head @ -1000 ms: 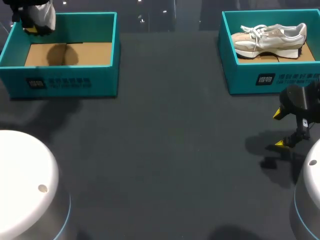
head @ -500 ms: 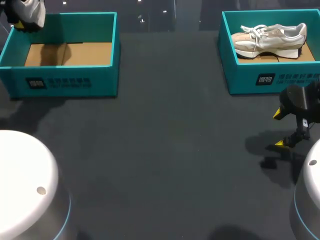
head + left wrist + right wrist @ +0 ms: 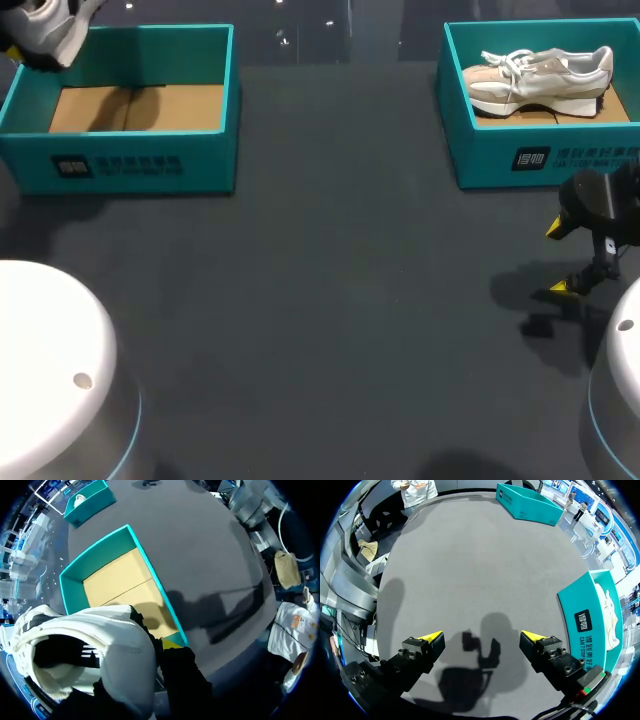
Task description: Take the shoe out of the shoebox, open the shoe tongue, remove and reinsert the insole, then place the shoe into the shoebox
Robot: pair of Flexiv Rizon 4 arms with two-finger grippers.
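Observation:
A white and grey shoe [image 3: 48, 28] hangs above the far left corner of the left teal shoebox [image 3: 130, 165], whose cardboard floor is bare. In the left wrist view my left gripper [image 3: 159, 646] is shut on this shoe [image 3: 100, 650] at its heel collar; one yellow tip shows outside and the other is hidden by the shoe. A second white shoe [image 3: 540, 75] lies on its side in the right teal shoebox [image 3: 545, 160]. My right gripper [image 3: 572, 257] stands open well above the table in front of that box, with nothing between its fingers [image 3: 431, 637].
The dark table top [image 3: 330, 300] stretches between the two boxes. The rounded white bases of my arms [image 3: 45, 360] sit at the near corners. In the right wrist view the right box wall [image 3: 590, 625] stands close beside the open gripper.
My left gripper has carried the shoe to the left, over the left box's back corner. The right arm has kept still.

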